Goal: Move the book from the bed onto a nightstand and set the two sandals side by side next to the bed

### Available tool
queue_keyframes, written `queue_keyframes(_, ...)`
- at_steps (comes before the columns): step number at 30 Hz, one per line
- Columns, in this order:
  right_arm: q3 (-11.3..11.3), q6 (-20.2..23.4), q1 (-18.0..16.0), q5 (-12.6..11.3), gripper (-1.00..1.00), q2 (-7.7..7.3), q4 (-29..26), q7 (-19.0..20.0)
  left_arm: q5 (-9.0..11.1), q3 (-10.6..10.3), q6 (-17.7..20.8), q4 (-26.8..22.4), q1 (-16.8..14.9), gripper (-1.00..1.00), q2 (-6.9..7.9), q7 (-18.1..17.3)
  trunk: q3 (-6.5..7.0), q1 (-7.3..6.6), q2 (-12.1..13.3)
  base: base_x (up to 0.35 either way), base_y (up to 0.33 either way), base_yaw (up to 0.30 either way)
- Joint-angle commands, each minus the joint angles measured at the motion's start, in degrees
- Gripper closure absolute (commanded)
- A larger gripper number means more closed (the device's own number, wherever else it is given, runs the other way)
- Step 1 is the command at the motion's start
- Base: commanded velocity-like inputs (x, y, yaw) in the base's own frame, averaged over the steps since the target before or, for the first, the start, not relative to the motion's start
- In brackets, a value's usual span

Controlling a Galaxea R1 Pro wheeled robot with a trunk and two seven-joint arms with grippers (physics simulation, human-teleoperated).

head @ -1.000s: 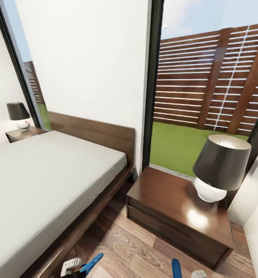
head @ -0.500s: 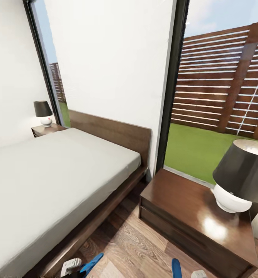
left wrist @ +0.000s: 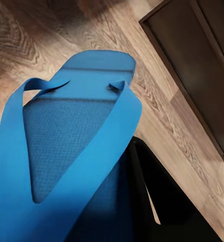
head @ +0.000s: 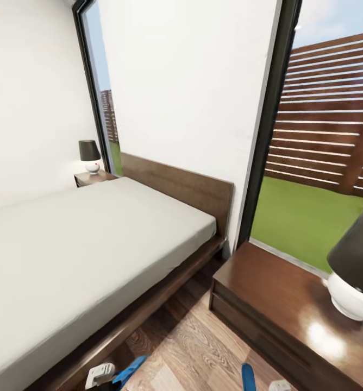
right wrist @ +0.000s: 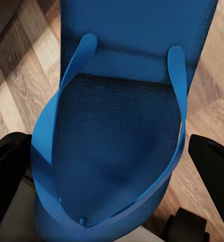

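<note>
Low in the head view, my left gripper is shut on one blue sandal and my right gripper on the other sandal, both above the wood floor. Up close, the left-hand sandal rests against a dark finger. The right-hand sandal sits between two black fingers. The bed, white mattress on a dark frame, stretches to my left. One nightstand stands close on my right, another nightstand beyond the bed. The book is out of view.
A dark-shaded lamp with a white base stands on the near nightstand, and a small lamp on the far one. A strip of plank floor runs between bed and near nightstand. Tall windows and a white wall close off the back.
The whole head view has swung left, so bed and nightstand slid right in the picture and more of the left wall shows. Both sandals stay held in the same place.
</note>
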Motion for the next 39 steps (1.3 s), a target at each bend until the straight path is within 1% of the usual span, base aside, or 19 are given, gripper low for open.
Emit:
queue_keyframes(1,-0.52,0.57,0.01,0.3,1.0,-0.01,-0.13,0.33,-0.72,0.3,-0.57,0.06,-0.04,1.0,0.01,-0.02,-0.05,-0.01,-0.03,0.0,-0.005,0.268)
queue_keyframes(39,-0.52,0.57,0.01,0.3,1.0,-0.01,-0.13,0.4,-0.72,0.33,-0.57,0.06,-0.04,1.0,0.01,-0.02,-0.05,-0.01,-0.03,0.0,0.0,0.268)
